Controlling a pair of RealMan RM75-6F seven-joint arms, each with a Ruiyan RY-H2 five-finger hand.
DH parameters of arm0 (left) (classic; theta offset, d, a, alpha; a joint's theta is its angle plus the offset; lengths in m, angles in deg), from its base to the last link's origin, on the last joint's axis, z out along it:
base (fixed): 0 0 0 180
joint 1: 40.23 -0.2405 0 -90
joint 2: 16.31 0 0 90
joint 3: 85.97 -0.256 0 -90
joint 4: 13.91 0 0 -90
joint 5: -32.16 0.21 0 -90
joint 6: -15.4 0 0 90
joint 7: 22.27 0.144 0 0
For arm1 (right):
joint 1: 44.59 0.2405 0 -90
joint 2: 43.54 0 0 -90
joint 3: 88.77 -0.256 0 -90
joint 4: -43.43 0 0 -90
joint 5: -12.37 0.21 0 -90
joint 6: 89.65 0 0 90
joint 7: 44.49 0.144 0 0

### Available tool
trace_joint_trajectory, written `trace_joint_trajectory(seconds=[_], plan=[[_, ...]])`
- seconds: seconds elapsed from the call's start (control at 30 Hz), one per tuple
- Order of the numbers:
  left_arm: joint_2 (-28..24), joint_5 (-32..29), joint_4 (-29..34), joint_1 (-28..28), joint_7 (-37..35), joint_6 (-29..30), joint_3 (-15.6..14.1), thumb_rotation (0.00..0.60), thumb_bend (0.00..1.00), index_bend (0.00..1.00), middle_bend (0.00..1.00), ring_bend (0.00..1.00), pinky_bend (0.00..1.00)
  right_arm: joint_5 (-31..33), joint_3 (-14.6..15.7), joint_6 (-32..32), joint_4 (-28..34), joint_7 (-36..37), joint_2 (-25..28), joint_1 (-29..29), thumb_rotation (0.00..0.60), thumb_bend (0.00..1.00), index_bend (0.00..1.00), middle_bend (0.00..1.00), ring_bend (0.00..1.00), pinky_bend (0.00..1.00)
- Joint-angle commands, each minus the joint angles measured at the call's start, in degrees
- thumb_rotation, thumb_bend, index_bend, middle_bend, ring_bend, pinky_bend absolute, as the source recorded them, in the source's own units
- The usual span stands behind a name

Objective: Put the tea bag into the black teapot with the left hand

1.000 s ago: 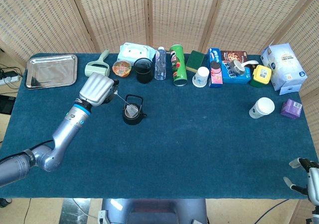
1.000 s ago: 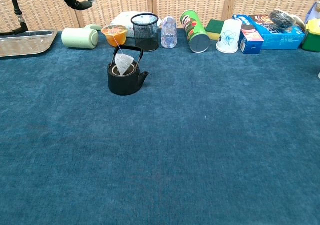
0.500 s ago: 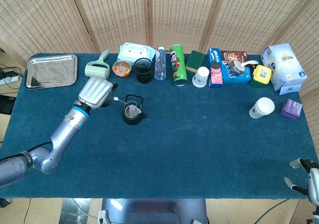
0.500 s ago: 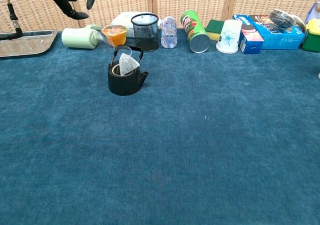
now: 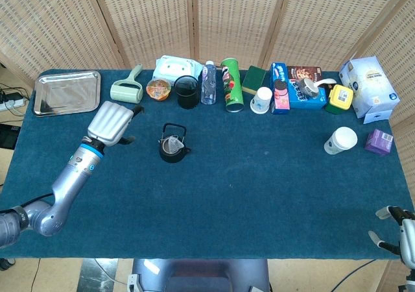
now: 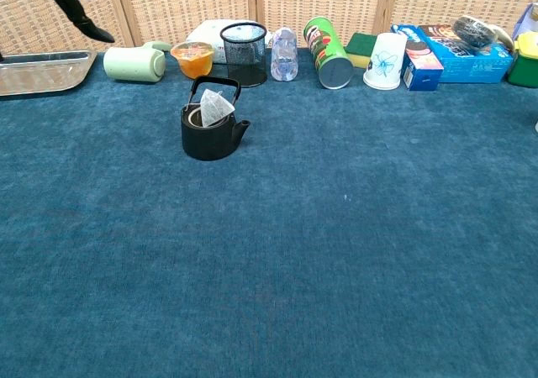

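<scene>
The left hand (image 5: 111,123) hovers left of the teapot (image 6: 212,131), fingers (image 6: 82,22) released and empty. The tea bag (image 6: 215,107) sits in the teapot's mouth, apex tilted up-left. The right hand (image 5: 397,235) shows only partly; its fingers' state is unclear.

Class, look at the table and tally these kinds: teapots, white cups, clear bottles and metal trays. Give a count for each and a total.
Teapots: 1, the black teapot
White cups: 2, the flowered cup and the lidded cup
Clear bottles: 1, the clear bottle
Metal trays: 1, the metal tray
Total: 5
</scene>
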Motion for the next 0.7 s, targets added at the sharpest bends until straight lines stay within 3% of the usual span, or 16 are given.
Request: trace_joint_trajectory(seconds=[0.03,0.33,0.7], plan=[[-1.9,0.3,2.8,-1.9,-0.7,1.3,-0.8,0.600,0.14,0.32,0.90,0.82,0.86,-0.1,0.0,-0.1,0.0,0.0,0.0,0.1,0.600,0.21,0.44,0.47,0.46,0.38],[-4.9,0.2,7.4,-2.8,-2.0,-2.5,-2.9,0.600,0.06,0.32,0.95,0.91,0.87,-0.4,0.1,-0.3,0.1,-0.2,0.1,0.4,0.600,0.21,0.44,0.47,0.48,0.38],[-2.7,-2.9,7.6,0.8,0.9,-8.5,-3.8,0.600,0.05,0.32,1.00,0.97,0.91,0.0,0.3,0.0,-0.2,0.4,0.1,-0.1,0.600,0.21,0.44,0.47,0.48,0.38]])
